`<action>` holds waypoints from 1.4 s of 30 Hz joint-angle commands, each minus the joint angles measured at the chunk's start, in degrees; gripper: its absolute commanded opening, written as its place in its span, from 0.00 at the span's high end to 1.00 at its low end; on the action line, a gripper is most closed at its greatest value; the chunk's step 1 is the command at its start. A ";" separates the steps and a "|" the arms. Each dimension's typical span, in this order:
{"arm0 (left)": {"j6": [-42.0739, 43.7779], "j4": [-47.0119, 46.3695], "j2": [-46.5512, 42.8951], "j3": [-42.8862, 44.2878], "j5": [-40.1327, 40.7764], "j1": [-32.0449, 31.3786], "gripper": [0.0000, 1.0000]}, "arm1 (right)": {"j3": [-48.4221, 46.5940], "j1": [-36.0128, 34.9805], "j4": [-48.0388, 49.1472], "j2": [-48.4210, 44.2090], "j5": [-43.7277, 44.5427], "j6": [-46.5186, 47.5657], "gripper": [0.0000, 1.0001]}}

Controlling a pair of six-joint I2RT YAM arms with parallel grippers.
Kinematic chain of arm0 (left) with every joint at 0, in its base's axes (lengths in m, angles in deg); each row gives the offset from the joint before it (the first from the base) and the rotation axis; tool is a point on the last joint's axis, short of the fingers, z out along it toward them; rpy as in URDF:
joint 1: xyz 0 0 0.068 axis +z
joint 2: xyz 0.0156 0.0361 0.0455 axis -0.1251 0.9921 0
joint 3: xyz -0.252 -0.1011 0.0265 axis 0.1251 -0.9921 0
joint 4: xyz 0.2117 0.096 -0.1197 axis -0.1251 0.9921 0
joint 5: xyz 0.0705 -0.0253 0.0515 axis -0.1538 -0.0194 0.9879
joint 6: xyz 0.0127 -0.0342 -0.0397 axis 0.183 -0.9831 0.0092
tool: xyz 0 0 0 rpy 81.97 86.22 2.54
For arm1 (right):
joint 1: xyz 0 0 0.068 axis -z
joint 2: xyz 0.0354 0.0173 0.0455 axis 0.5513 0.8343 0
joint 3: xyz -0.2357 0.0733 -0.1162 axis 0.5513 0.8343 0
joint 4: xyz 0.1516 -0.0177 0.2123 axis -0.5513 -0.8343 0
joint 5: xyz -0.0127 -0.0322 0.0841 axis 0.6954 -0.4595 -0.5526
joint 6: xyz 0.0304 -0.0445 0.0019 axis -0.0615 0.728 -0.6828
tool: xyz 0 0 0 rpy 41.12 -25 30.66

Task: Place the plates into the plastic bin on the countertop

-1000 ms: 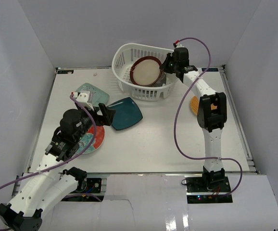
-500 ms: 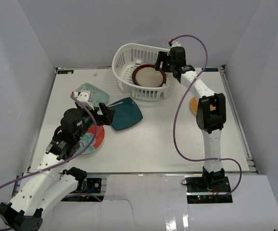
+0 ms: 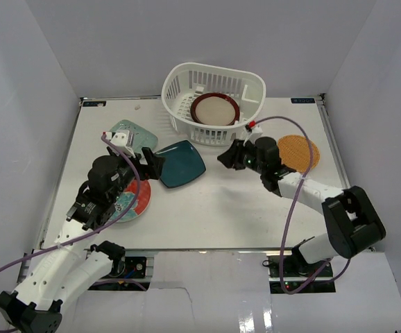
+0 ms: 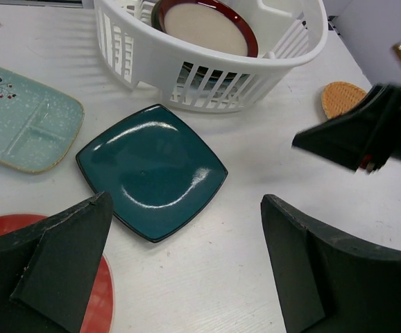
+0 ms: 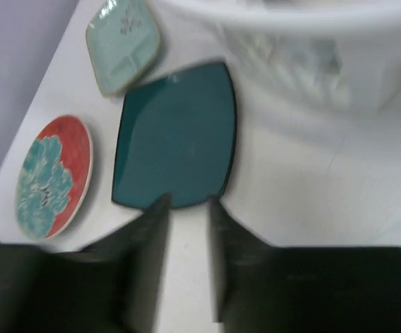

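Note:
The white plastic bin [image 3: 252, 84] stands at the back of the countertop and holds the brown-rimmed beige plate [image 3: 214, 109]. The dark teal square plate [image 3: 181, 163] lies in front of it. My left gripper [image 3: 153, 166] is open and empty, hovering at that plate's left edge. In the left wrist view my left gripper [image 4: 186, 201] stands wide over the plate's [image 4: 152, 170] near corner. My right gripper [image 3: 227, 158] is well above the table, just right of the plate, narrowly open and empty. In the right wrist view my right gripper [image 5: 186, 201] points at the plate's [image 5: 176, 139] near edge.
The pale mint rectangular plate [image 3: 131, 134] lies at the left. The red-and-teal round plate [image 3: 134, 201] lies partly under my left arm. The orange woven plate [image 3: 297, 150] lies at the right, behind my right arm. Pale grey walls enclose the countertop [image 3: 207, 208].
My right gripper let go of the beige plate, which now lies in the bin. It left the bin and swung over to the table's middle. The left arm barely moved.

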 commanded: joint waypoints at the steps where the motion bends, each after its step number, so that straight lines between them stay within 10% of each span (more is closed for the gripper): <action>1: 0.69 -0.36 0.60 -0.10 1.00 0.42 0.02 | 8.30 -1.17 14.00 3.68 -1.87 -11.04 0.51; 5: 0.78 -0.27 0.60 -0.19 1.96 0.51 0.02 | 10.16 -1.96 22.97 12.55 -5.12 -18.94 0.36; 15: 0.95 -0.36 0.87 -0.19 2.23 0.51 0.02 | -0.11 -5.39 33.70 32.07 0.49 -34.60 0.38; 24: 0.95 -0.45 -0.01 -0.37 2.32 0.51 0.02 | -3.73 -6.80 32.83 38.58 3.40 -37.60 0.57; 26: 0.86 -0.54 0.08 -0.28 2.05 0.51 0.02 | -2.94 -6.71 33.44 38.41 2.97 -37.42 0.76; 28: 0.86 -0.54 0.16 -0.28 1.88 0.51 0.02 | -0.76 -6.71 35.28 36.84 2.96 -37.42 0.92; 35: 0.86 -0.63 -0.80 -0.19 1.88 0.59 0.02 | 13.57 -5.31 37.50 11.23 -2.48 -31.81 0.92; 42: 0.51 -0.98 -3.44 -0.19 2.05 1.83 0.02 | 5.09 -4.25 17.02 -11.59 -1.70 -18.62 0.92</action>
